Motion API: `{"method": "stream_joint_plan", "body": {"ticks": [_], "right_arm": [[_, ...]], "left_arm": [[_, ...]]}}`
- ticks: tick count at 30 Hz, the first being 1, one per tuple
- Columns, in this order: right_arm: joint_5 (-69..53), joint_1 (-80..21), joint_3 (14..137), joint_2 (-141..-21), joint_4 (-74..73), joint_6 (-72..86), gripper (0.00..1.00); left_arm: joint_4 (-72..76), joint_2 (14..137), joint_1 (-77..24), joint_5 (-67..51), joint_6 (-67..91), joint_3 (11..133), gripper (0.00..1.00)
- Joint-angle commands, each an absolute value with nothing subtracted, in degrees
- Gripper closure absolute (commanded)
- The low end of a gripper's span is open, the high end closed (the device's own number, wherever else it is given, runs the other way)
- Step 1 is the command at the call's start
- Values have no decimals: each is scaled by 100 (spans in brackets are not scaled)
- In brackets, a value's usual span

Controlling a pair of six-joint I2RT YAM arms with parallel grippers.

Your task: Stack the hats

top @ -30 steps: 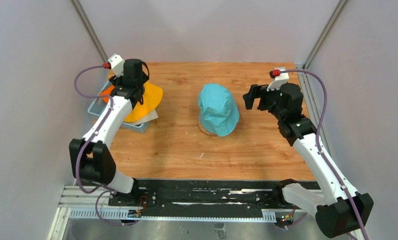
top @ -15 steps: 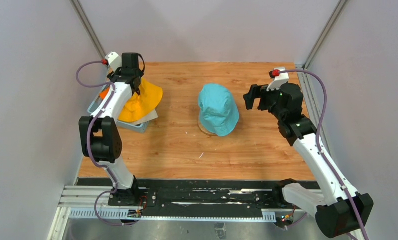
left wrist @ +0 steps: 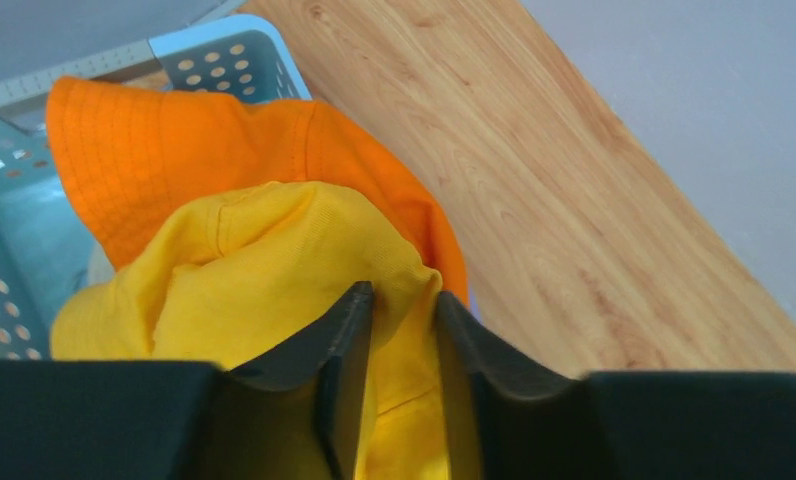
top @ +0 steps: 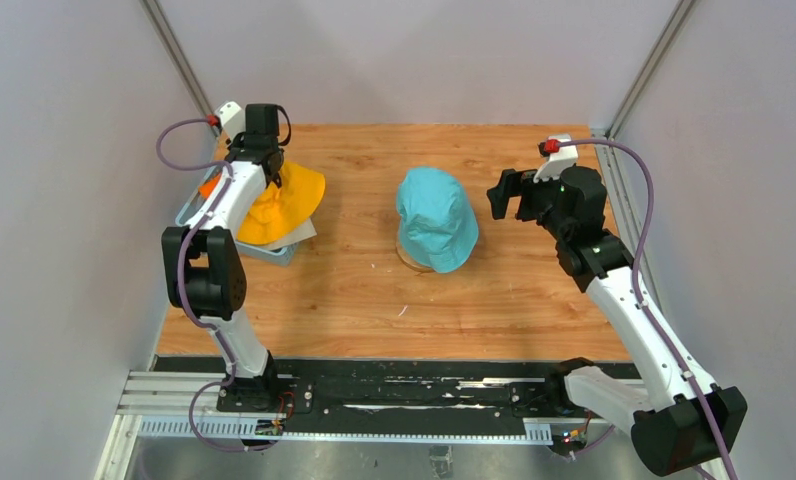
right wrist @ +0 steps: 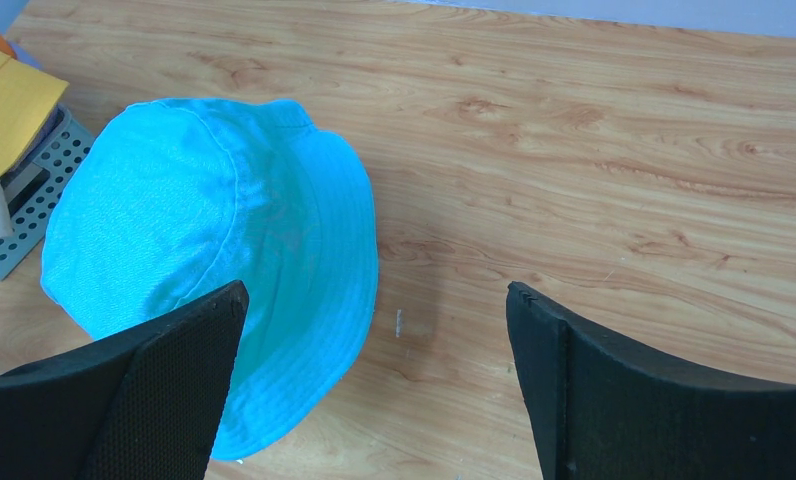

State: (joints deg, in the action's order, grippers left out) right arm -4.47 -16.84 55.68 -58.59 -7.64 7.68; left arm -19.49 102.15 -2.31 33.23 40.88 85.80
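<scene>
From above, the teal hat sits over the wooden stand in the middle of the table. Only a sliver of the stand's base shows at the hat's near-left edge. The yellow hat lies on the heap in the light blue basket at the far left. The left gripper reaches down onto its crown. The right gripper hangs just to the right of the teal hat, apart from it.

The left wrist view shows the jaws pinched on a raised fold of yellow cloth, which runs down between them. The orange hat lies directly beneath, touching the yellow one and spread over the basket's corner. The hold looks thin, so the lift is best taken straight up and slowly until the yellow brim hangs free of the orange. Only then should it swing across, or the lower hat may drag along.

In the right wrist view the jaws are spread wide with nothing between them. The teal hat lies under the left finger and bare wood under the right. This arm should stay off the stand, ready to steady the teal crown while the yellow is lowered open side down, centred on it
</scene>
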Motion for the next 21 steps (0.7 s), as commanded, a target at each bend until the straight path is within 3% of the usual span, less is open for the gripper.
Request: {"method": "stream_joint_plan", "body": {"ticks": [1, 3, 6, 21], "right_arm": [[-360, -1775, 5693, -5832, -774, 716, 1], [-360, -1777, 5687, -5836, -773, 719, 1], [-377, -1775, 5678, -5836, -765, 729, 1], [-442, -1776, 5642, -5861, -681, 807, 1]], "left_arm": [[-1791, 10155, -178, 3314, 4062, 8493, 76], [-1721, 10007, -180, 3280, 4047, 8443, 89], [-1571, 9667, -183, 3144, 3996, 8328, 100], [-348, 7274, -360, 1046, 3755, 7566, 100]]}}
